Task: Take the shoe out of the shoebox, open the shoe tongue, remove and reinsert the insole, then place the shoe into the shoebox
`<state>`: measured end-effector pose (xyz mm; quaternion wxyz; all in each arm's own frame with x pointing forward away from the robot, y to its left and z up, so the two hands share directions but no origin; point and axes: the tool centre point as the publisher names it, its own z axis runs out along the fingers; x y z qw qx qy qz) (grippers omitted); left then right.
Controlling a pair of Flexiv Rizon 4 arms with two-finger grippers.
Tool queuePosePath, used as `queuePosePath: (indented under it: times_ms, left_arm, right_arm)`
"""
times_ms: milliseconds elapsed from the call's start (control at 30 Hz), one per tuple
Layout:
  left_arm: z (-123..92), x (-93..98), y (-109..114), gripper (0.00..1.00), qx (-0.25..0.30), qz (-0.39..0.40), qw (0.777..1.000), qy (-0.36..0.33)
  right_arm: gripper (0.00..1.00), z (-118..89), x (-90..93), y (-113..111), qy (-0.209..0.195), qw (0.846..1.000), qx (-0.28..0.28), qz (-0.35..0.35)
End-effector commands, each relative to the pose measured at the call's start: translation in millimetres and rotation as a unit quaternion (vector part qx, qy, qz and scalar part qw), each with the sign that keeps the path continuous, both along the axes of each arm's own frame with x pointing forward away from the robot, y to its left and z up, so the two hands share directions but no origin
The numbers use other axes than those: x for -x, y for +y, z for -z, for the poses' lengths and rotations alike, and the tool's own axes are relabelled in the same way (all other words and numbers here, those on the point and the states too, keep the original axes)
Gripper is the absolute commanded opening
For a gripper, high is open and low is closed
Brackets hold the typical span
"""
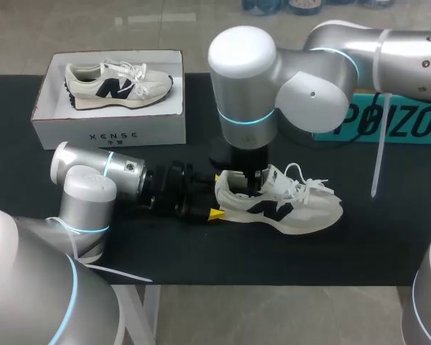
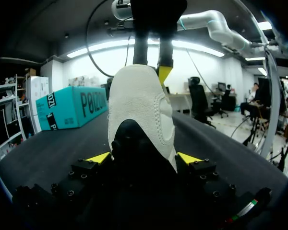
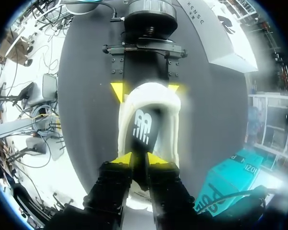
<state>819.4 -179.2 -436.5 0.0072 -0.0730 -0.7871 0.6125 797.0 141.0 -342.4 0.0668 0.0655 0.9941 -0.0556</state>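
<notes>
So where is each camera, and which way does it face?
Head: above and behind, looking down at the table; both arms show.
Left wrist: on that arm, facing the shoe held in the left hand.
Right wrist: on that arm, looking down the right hand at the shoe's insole.
Shared: the shoe; each wrist sees both hands.

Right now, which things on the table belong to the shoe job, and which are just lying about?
Part of the job:
- loose shoe, heel gripped by the left fingers
- its insole, apparently pinched by the right fingers
- white shoebox

Just lying about:
- second shoe, inside the shoebox
- teal box
</notes>
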Motion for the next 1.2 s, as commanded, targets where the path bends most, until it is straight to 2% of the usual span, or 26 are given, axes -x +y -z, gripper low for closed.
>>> queuePosePath:
  times_ms: [33, 433, 1200]
  left_arm:
    - [3.0, -0.6, -1.8, 0.00, -0.001, -0.001, 1.000, 0.000]
    - [3.0, -0.6, -1.8, 0.00, -0.001, -0.001, 1.000, 0.000]
    - [3.0, -0.6, -1.8, 0.00, -0.001, -0.001, 1.000, 0.000]
  right_arm:
    - [0.21, 1.8, -1.2, -2.0, 0.001, 1.000, -0.004, -0.001]
    - [0.30, 5.7, -5.0, -4.8, 0.005, 1.000, -0.004, -0.002]
    - [0.42, 8.2, -13.0, -6.5, 0.010, 1.000, -0.003, 0.000]
